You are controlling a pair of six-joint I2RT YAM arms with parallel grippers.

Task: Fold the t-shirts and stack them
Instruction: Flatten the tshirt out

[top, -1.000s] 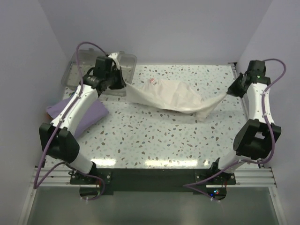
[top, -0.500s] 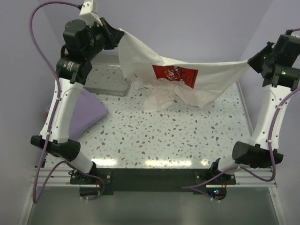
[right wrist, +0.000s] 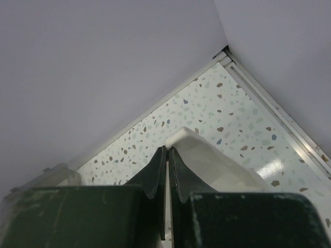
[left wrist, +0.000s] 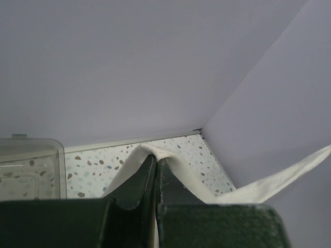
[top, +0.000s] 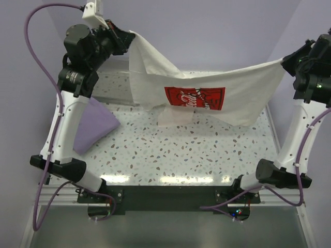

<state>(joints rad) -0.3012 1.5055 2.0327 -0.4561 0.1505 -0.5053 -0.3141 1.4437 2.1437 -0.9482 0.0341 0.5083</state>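
The cream-white t-shirt (top: 207, 90) with its red square logo (top: 195, 97) hangs stretched in the air between both arms, high over the table. My left gripper (top: 129, 39) is shut on its upper left corner, and cloth (left wrist: 181, 170) drapes over the dark fingertips (left wrist: 147, 173). My right gripper (top: 286, 61) is shut on the upper right corner, with a cream fold (right wrist: 207, 155) at its tips. The shirt's lower hem sags toward the tabletop. A lavender-purple t-shirt (top: 93, 124) lies folded at the table's left edge, partly behind the left arm.
A clear plastic bin (top: 116, 82) stands at the back left, mostly hidden by the hanging shirt and left arm, and its corner (left wrist: 28, 168) shows in the left wrist view. Purple walls close in the speckled table (top: 207, 150) on three sides.
Both arms rose higher and lifted the cream-white shirt off the surface. It went from a crumpled heap to a spread sheet, logo now flat and facing the camera.
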